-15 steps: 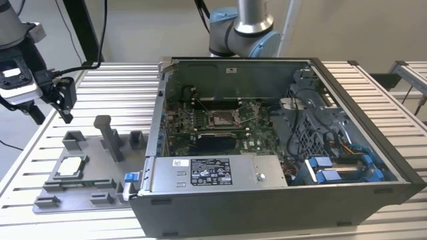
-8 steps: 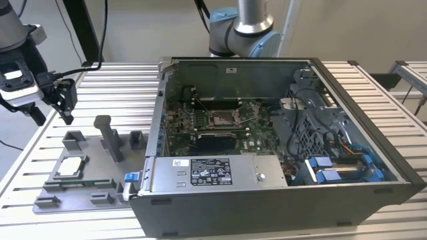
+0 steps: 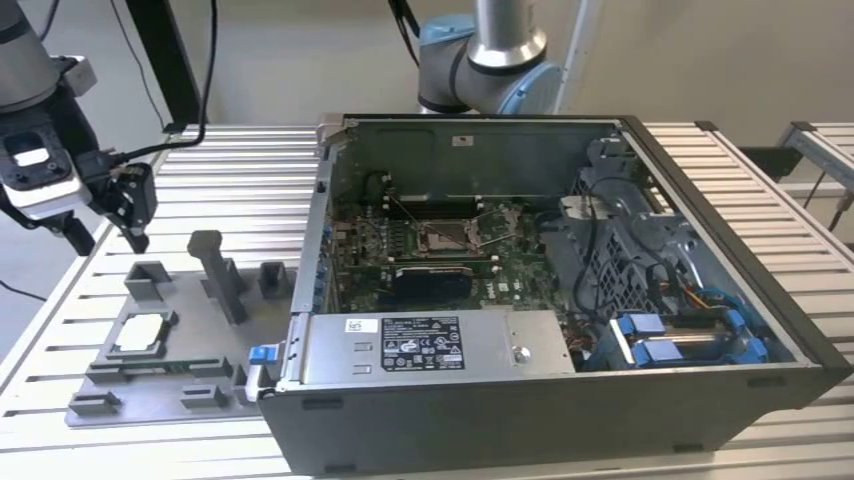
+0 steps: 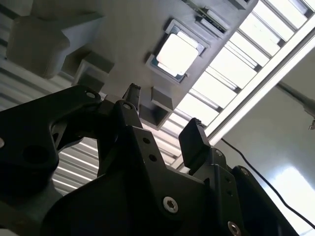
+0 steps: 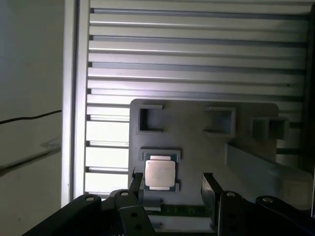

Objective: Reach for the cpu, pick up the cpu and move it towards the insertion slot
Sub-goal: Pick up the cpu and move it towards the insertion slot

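Thin square cpu (image 3: pixel 140 333), silvery-grey metal top face, lies flat in recess of matte grey plastic tray (image 3: pixel 194 340) on ribbed aluminium worktop (image 3: pixel 227 190). Black gripper (image 3: pixel 110 238) hangs above tray, clear of cpu; jaws spread wide, empty.

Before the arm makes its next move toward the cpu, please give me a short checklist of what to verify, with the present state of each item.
1. Tool open and empty: ok.
2. cpu lying flat in its pocket of the grey tray: ok.
3. Nothing on top of the cpu: ok.
4. Tool centred over the cpu: not ok, in the first wrist view it seems nearer one finger.
5. Insertion slot open to receive: cannot tell.
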`<state>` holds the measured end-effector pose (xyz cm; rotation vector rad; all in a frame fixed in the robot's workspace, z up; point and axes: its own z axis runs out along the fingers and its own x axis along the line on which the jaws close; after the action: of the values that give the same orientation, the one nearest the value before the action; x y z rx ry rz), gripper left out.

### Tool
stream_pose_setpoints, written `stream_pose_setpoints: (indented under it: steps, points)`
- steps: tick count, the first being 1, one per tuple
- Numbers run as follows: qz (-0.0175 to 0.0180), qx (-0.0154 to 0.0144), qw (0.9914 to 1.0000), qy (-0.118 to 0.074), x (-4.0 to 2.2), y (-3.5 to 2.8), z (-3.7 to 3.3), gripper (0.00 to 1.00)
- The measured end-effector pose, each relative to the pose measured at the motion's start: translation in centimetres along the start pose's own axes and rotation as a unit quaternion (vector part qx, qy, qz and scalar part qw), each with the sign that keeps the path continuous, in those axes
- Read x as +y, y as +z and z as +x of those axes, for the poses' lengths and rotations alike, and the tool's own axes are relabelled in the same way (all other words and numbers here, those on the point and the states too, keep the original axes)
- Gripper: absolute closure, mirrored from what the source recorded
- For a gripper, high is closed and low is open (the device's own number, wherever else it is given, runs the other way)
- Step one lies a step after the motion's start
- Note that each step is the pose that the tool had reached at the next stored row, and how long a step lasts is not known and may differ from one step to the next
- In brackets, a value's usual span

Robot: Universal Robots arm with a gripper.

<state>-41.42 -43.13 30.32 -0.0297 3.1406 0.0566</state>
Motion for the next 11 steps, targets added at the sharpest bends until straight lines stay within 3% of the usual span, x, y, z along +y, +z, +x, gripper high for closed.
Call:
stream_pose_setpoints:
  steps: [11]
  points:
    - [-0.0001,-0.0001,1.0,0.0,-0.34,0.93,0.09,0.0]
